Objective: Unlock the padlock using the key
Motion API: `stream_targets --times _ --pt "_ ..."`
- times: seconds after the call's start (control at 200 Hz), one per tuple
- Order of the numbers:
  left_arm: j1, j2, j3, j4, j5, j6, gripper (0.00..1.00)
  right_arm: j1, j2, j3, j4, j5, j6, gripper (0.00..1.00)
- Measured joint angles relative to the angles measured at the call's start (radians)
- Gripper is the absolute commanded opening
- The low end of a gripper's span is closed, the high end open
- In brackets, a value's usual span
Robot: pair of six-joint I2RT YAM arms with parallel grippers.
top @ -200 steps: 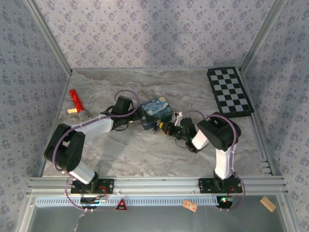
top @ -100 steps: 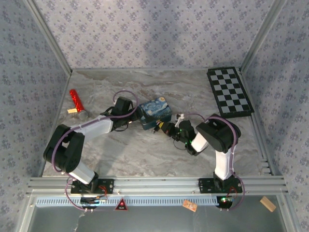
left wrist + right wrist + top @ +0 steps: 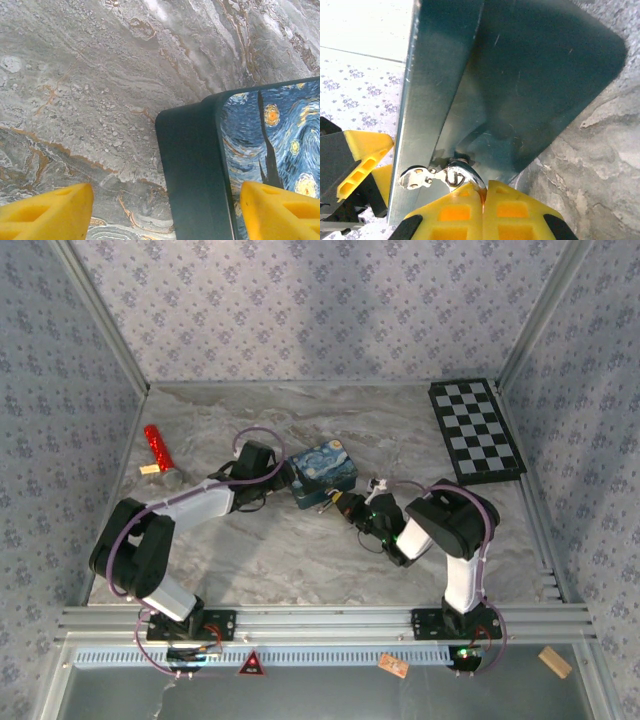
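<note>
A dark box with a starry-night lid (image 3: 322, 470) lies mid-table. My right gripper (image 3: 346, 506) is at its front right side. In the right wrist view it (image 3: 484, 196) is shut on a curved chrome bar (image 3: 468, 174) that looks like the padlock's shackle, against the box's dark wall (image 3: 535, 75). The lock's body is hidden under the fingers. A small flat silver piece (image 3: 415, 178) hangs from a ring beside it; I cannot tell whether this is the key. My left gripper (image 3: 282, 477) (image 3: 165, 215) stands open astride the box's left end (image 3: 192, 165).
A folded chessboard (image 3: 476, 430) lies at the back right. At the left edge a red cylinder (image 3: 157, 445) rests next to a grey cap and a small wooden block. Patterned walls enclose three sides, and an aluminium rail (image 3: 320, 618) runs along the front.
The right arm's wrist has shifted slightly down and left while its gripper stays at the box's front side. The left arm and the box have barely moved.
</note>
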Motion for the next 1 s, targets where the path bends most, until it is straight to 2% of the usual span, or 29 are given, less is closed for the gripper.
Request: stream_targets --times 0.67,0.81,0.999 --pt "-0.023 0.0 -0.001 0.0 -0.039 -0.041 0.79 -0.005 -0.013 -0.003 0.018 0.142 0.14 0.0" --pt "-0.023 0.022 0.023 -0.003 -0.039 -0.035 0.79 -0.023 -0.152 -0.03 -0.101 0.138 0.114 0.0" --pt "-0.018 0.108 0.116 -0.003 -0.033 0.002 0.79 -0.059 -0.515 -0.066 -0.442 0.142 -0.013 0.0"
